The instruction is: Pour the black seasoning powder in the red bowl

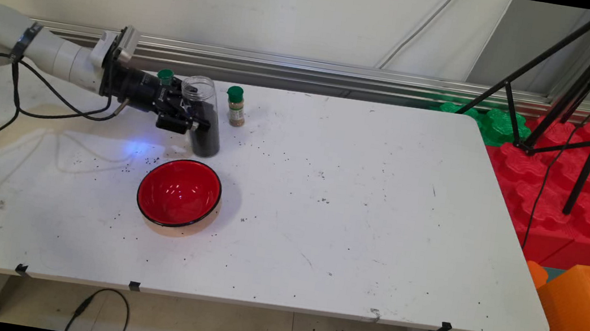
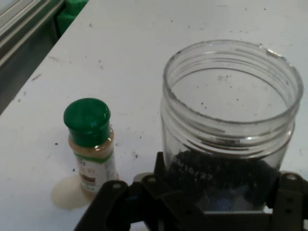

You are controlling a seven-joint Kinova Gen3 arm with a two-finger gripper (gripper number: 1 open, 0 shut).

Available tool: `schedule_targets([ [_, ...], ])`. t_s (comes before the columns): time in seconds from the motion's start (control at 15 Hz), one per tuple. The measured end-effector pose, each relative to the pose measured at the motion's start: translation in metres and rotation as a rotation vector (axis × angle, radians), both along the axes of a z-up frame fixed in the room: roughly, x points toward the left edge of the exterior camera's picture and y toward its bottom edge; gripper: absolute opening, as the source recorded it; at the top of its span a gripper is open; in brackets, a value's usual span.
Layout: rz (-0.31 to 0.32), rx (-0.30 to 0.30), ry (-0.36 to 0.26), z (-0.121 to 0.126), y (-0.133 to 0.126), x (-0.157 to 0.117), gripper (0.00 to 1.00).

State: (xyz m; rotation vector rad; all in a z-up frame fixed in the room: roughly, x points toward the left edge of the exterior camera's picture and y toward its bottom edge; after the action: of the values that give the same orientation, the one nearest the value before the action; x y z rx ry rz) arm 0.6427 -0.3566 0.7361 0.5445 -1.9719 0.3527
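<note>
At the bench's (image 1: 322, 220) far left, the end effector (image 1: 187, 117) pinches a clear lidless jar (image 1: 203, 119) between its fingers, about midway up the jar's side. The jar stands roughly upright, its lower half dark with black granules; whether its base touches the bench cannot be told. The arm hides most of a second green-capped bottle (image 1: 165, 76) behind it; only the cap shows. Just right of the jar stands a small spice bottle (image 1: 235, 105) with a green cap and a tan filling. Its label is too small to read in either view. The hand view shows faint white digits printed on the jar (image 2: 231, 139), not legible, and black specks clinging inside its open mouth; the end effector (image 2: 202, 202) rises from the bottom edge around it, with the spice bottle (image 2: 91, 144) beside it. Only the main view shows the red bowl (image 1: 179, 193) with a black rim, near the jar on the side toward the camera, and black grains scattered over the bench.
</note>
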Motion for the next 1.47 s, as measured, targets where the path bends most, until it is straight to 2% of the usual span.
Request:
schedule_targets([
  [0.53,-0.02,-0.004,0.014,0.0,-0.001,0.003,0.0],
  [1.0,-0.03,-0.024,0.01,0.017,-0.002,0.002,0.0],
  [1.47,-0.025,-0.057,-0.001,0.044,0.001,-0.005,0.0],
])
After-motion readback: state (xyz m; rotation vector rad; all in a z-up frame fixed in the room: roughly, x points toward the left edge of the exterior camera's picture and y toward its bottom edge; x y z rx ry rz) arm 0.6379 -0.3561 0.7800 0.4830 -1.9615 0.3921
